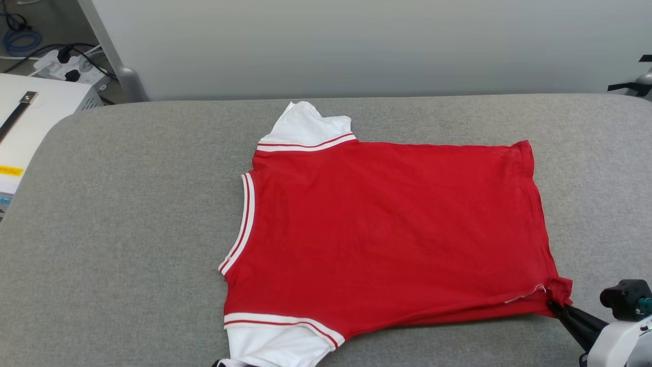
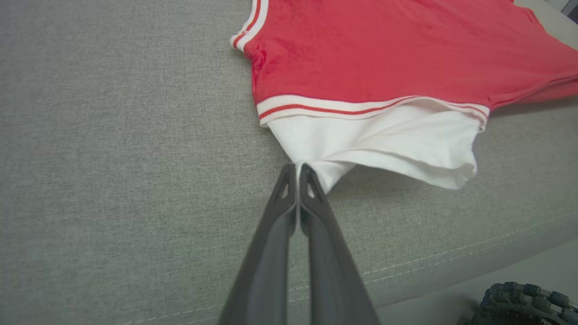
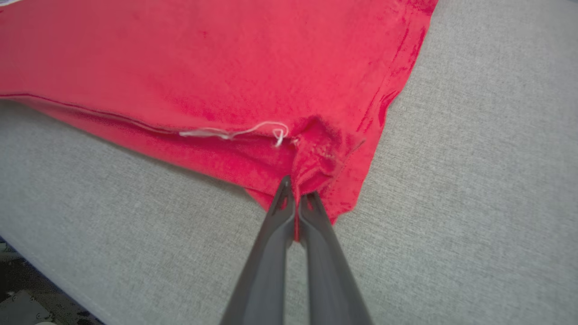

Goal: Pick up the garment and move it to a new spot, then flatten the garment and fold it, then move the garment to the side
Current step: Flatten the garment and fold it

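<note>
The garment (image 1: 387, 229) is a red T-shirt with white sleeves, spread flat on the grey padded table (image 1: 127, 229), collar to the left, hem to the right. My left gripper (image 2: 298, 169) is shut on the corner of the near white sleeve (image 2: 384, 140), which lifts a little off the table. In the head view that sleeve (image 1: 275, 344) lies at the bottom edge. My right gripper (image 3: 295, 192) is shut on the near hem corner (image 3: 316, 158), where a loose white thread (image 3: 235, 132) hangs. That gripper (image 1: 556, 305) sits at the lower right of the head view.
The far sleeve (image 1: 308, 127) lies folded near the table's back edge. A white box (image 1: 35, 112) and a power strip with cables (image 1: 69, 66) stand off the table's left end. A wall panel (image 1: 356, 46) runs behind. The table's front edge (image 2: 451, 257) is close.
</note>
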